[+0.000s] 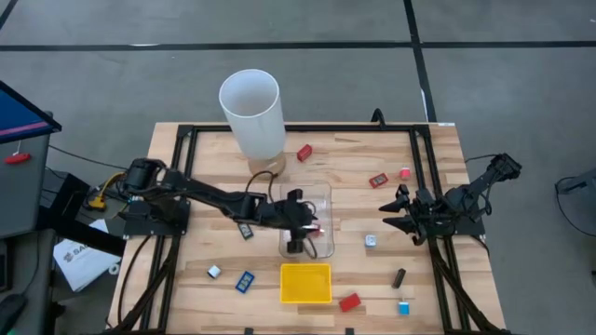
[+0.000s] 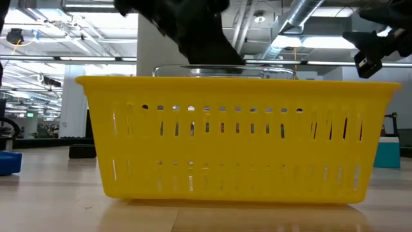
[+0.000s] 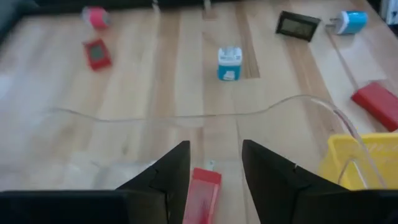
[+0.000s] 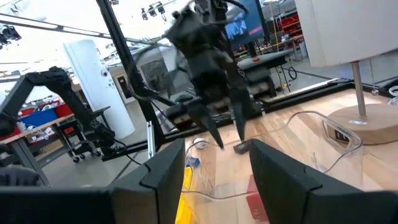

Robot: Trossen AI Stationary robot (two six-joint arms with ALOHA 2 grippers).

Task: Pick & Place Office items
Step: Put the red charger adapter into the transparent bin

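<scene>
My left gripper (image 3: 216, 149) hangs open above the clear bin (image 1: 321, 195), fingers slanting down toward the table's right. A red piece (image 3: 202, 193) lies on the bin's floor below the gap between the fingers, and they do not touch it. In the right wrist view the left gripper (image 4: 229, 142) shows its fingers apart above the bin. My right gripper (image 1: 396, 216) waits open at the table's right side, nothing between its fingers (image 4: 217, 155). Other office items lie loose on the table: a white-and-blue cube (image 3: 229, 64), a red piece (image 3: 97, 54) and a pink one (image 3: 94, 17).
The yellow tray (image 1: 305, 283) stands just near of the bin. A tall white cylinder (image 1: 251, 112) stands at the far edge. More pieces lie about: red (image 1: 304, 152), black (image 1: 399, 276), red (image 1: 349, 301), blue (image 1: 403, 307), blue (image 1: 244, 281), white (image 1: 214, 272).
</scene>
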